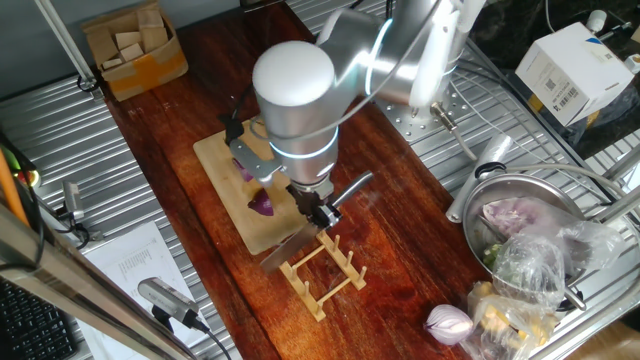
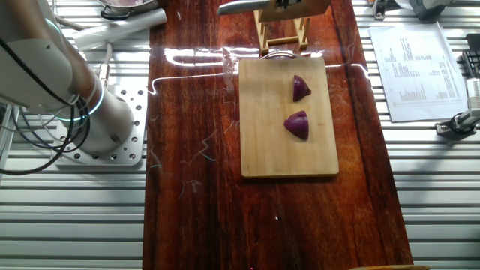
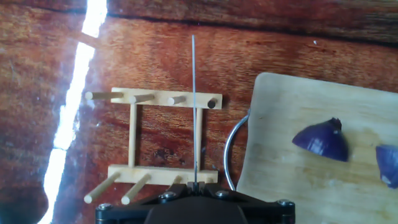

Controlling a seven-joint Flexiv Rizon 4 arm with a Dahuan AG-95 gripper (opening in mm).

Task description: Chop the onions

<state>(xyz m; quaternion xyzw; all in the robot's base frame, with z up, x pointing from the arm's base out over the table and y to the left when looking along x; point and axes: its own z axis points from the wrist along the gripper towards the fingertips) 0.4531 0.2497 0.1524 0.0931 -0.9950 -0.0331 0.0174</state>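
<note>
Purple onions (image 2: 298, 105), 2 small wedges, lie on a pale wooden cutting board (image 2: 270, 142) in the other fixed view, 1 above the other right of the frame's centre, close together but apart. Each is dark red-violet with a lighter face. In the hand view the nearer wedge sits at the right of the frame and the second is cut off by the right edge.

In the hand view, the claw (image 3: 194, 198) sits at the bottom centre, so both wedges lie to its right and slightly higher in the frame, well apart from it. The claw is gripping the cleaver (image 3: 194, 112), whose blade shows edge-on as a thin grey line rising from the black housing to the upper middle of the frame. That blade stands over a small wooden peg rack (image 3: 155, 146), not over the board. A metal loop on the board's end curves just right of the rack.

In one fixed view the arm's white joint (image 1: 293, 85) fills the centre and hides part of the board; 1 wedge peeks out just below it, left of the gripper, with the rack lower right of it. The blade slants down-left from the hand, its handle up-right.

Everything rests on a dark red wood table (image 2: 191, 187). A steel bowl (image 1: 520, 200) with bagged vegetables sits at the lower right, a whole pink onion (image 1: 449, 322) beside it.
</note>
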